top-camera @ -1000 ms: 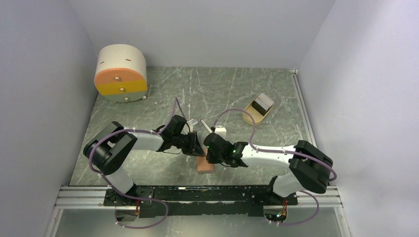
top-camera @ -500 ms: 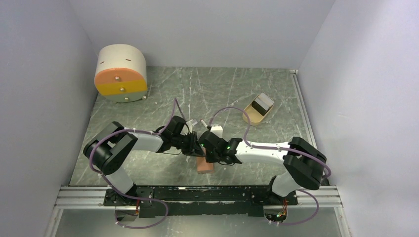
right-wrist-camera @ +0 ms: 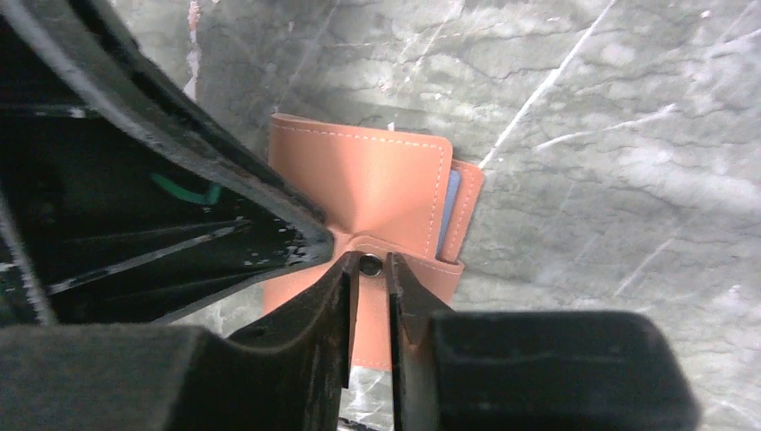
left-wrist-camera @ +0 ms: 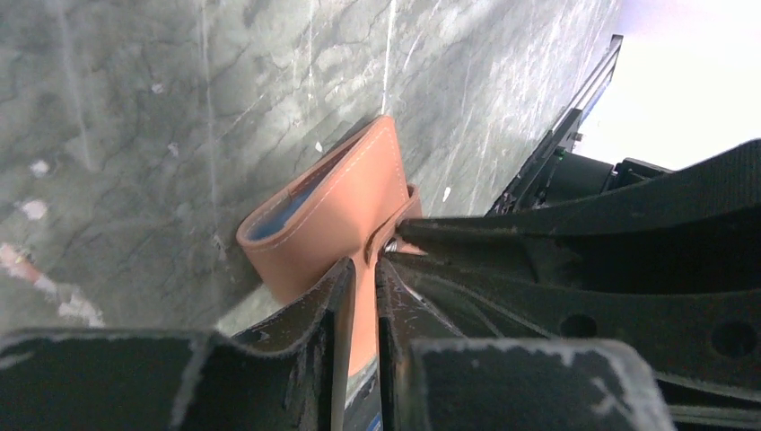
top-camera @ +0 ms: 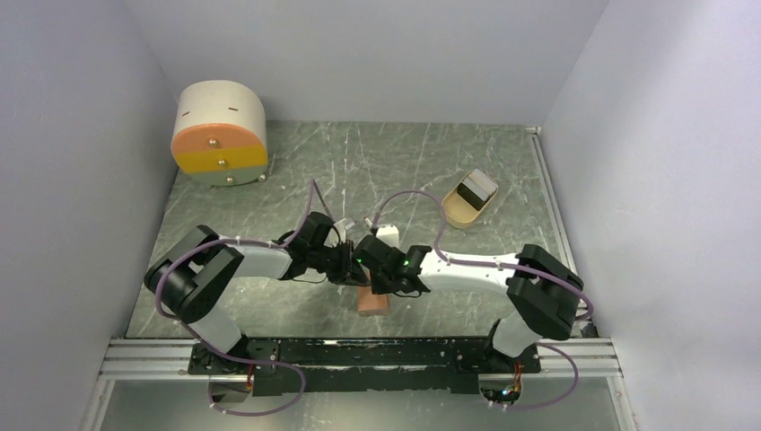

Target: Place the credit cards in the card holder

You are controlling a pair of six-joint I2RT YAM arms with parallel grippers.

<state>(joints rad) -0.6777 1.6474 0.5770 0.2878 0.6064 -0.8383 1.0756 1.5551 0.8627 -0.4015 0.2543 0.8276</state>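
currently clamped w/ left gripper [left-wrist-camera: 363,262] & right gripper [right-wrist-camera: 370,263] on card holder [top-camera: 372,303] strap, near ctr. prob. soft, light, floppy leather; best held by stitched edges, not mouth.

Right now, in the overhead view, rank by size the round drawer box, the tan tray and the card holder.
1. Round drawer box, largest.
2. Tan tray.
3. Card holder, smallest showing, but partly covered, so its rank is unsure.
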